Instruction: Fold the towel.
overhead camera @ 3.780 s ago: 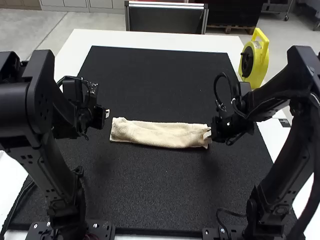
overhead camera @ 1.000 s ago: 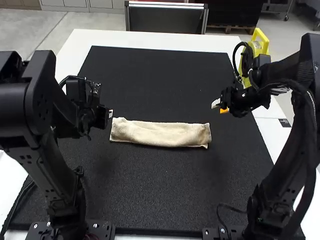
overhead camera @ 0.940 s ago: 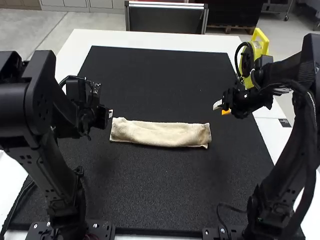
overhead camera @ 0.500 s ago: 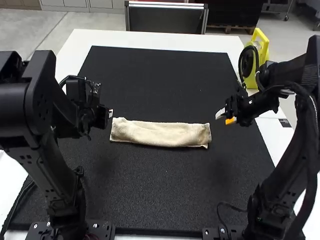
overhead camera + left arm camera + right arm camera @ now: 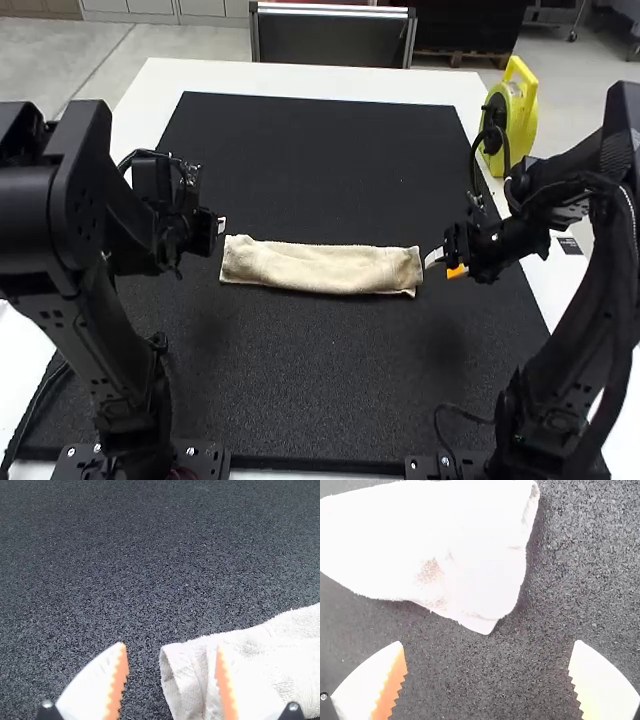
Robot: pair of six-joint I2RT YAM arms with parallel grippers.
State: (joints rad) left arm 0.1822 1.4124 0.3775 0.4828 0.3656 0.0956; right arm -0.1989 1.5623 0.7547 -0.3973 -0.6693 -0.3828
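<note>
High view: the towel point(image 5: 320, 267) lies as a narrow folded strip on the dark mat point(image 5: 320, 380), between the grippers; to fold it shorter, the right gripper point(image 5: 445, 262) should probably go low over the near short end, pinch every layer together, and lift before carrying it across, lest the layers slip; its jaws are spread wide, while those of the left gripper point(image 5: 219, 227) are only partly open; the strip's long axis runs left to right, its short ends facing the two grippers.
</note>
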